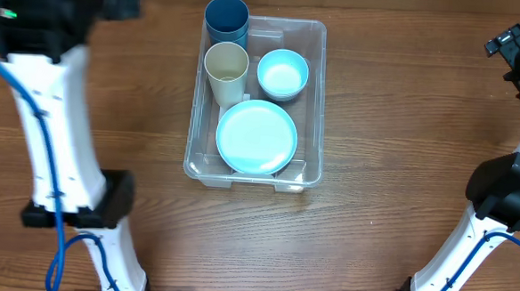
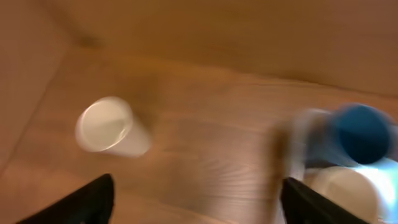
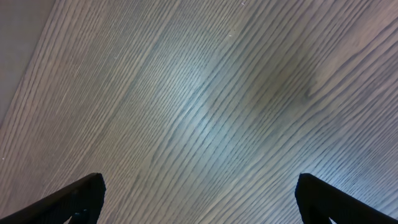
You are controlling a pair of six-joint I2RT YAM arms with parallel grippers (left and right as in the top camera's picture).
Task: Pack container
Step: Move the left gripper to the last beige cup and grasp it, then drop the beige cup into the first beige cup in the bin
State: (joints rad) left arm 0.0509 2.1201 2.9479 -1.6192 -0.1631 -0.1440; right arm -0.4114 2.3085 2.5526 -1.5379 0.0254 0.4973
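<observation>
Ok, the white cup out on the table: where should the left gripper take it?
Likely its rim, from above: the white cup shows its open mouth to the wrist camera, seemingly upright, with bare table around it. The left gripper could straddle the wall there, one side inside the mouth. The view is blurred.

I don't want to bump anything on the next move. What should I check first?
1. Left gripper empty: ok, jaws apart, nothing between.
2. Right gripper empty: ok, open over bare table.
3. Cream cup, light blue bowl and light blue plate inside the container: ok.
4. Dark blue cup fully inside: cannot tell, it overlaps the far rim.
5. White cup packed: not ok, it lies on the table outside.
</observation>
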